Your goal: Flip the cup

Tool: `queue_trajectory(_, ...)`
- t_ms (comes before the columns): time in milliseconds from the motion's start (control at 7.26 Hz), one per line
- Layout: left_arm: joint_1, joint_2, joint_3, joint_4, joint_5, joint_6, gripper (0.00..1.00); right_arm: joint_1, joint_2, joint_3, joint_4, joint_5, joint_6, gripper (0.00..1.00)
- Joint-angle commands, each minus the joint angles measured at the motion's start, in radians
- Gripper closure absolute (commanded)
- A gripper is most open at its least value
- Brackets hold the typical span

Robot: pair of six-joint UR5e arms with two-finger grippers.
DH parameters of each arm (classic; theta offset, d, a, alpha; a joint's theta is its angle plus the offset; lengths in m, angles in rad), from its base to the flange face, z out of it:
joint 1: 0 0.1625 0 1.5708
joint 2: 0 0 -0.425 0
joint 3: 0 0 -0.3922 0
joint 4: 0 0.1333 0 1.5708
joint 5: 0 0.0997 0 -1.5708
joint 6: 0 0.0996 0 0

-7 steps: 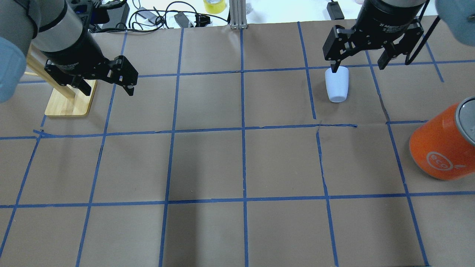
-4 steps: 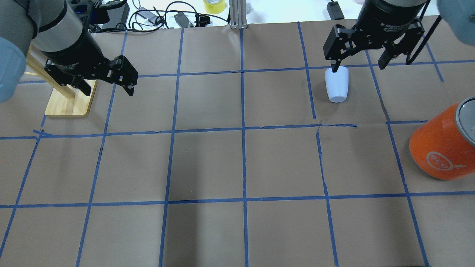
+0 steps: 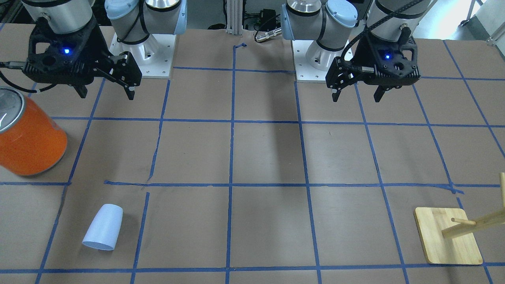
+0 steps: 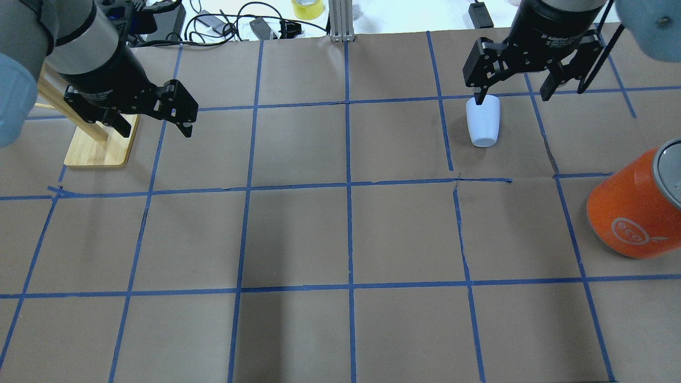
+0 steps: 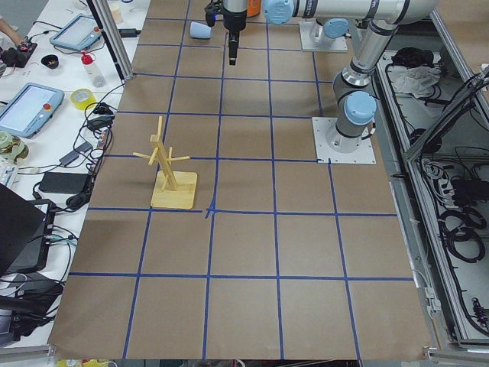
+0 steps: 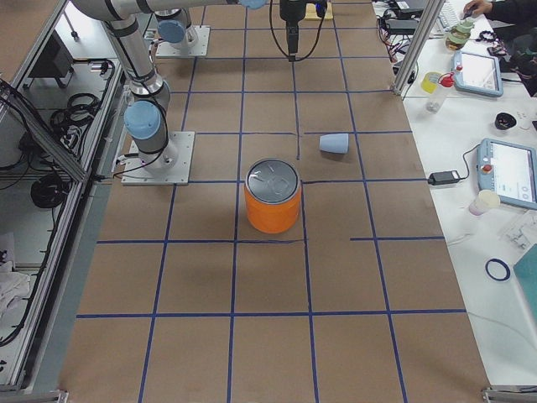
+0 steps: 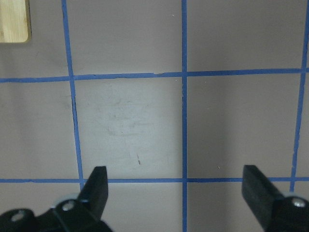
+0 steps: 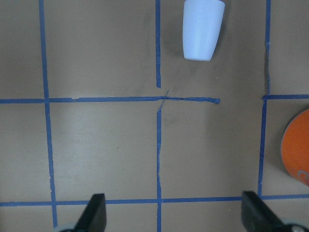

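L end effector (image 7: pixel 175 175) jaws wide; wood base (image 7: pixel 14 20) top-left corner.

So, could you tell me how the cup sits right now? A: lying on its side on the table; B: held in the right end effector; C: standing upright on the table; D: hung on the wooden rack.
A: the cup lies lengthwise on the table, and the open right end effector is well clear of it.
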State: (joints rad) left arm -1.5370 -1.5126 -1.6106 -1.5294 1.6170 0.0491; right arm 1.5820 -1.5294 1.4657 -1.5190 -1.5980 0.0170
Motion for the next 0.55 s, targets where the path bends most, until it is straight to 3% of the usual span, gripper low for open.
queue_trajectory(0,0.0,0.0,0.0,0.0,0.0,0.0,0.0,-0.007,0.113,0.005,-0.158,-0.011,0.017,0.0)
queue_trajectory(413,0.0,0.0,0.0,0.0,0.0,0.0,0.0,-0.049,0.233,0.045,-0.32,-0.022,0.104,0.0)
